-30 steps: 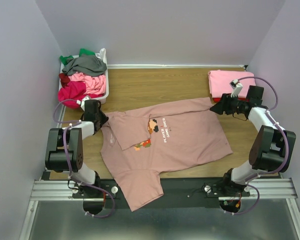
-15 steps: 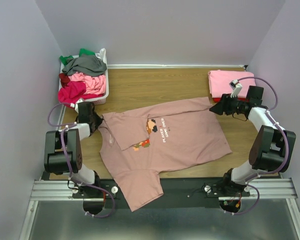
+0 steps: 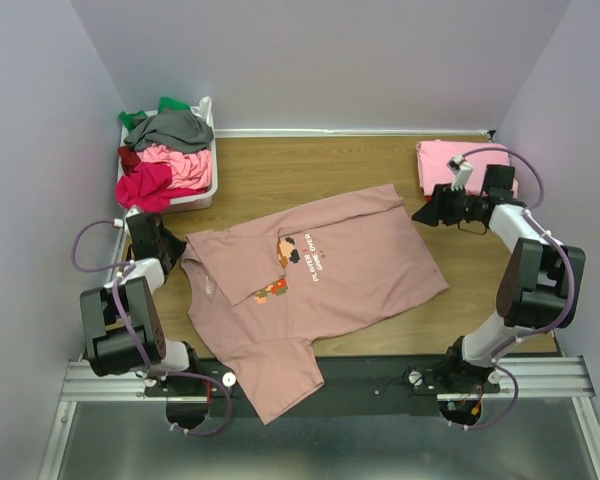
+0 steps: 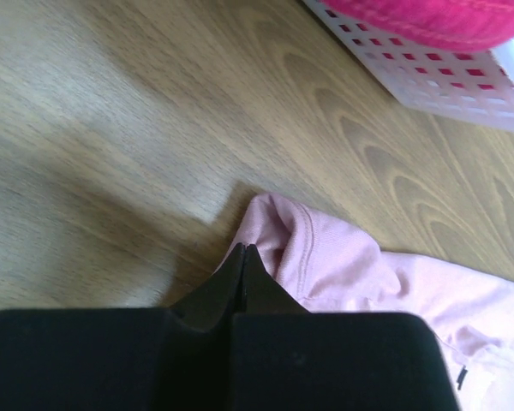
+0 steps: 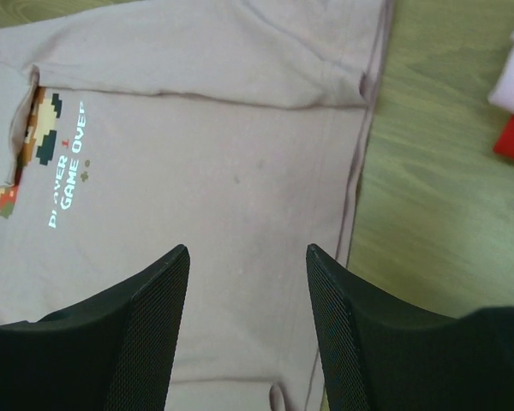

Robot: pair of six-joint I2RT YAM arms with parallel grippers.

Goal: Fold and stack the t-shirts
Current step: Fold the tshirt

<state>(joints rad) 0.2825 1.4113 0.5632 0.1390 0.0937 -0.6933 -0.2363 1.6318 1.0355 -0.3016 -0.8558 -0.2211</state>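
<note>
The dusty-pink tee (image 3: 350, 270) lies lengthwise left-to-right, hem rightward; left jaws apparently pinch its edge, right jaws spread.

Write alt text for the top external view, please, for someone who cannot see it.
A dusty-pink t-shirt lies spread on a table, the left gripper shut on its left edge, the right gripper open by its right edge. A basket of tees sits far left, a folded pink tee far right.

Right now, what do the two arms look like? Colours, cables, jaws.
Left arm and right arm match: black joint housings, white links, a lilac cable looping along each. Jaws are black; the right pair's inner faces carry a fine grid texture.
</note>
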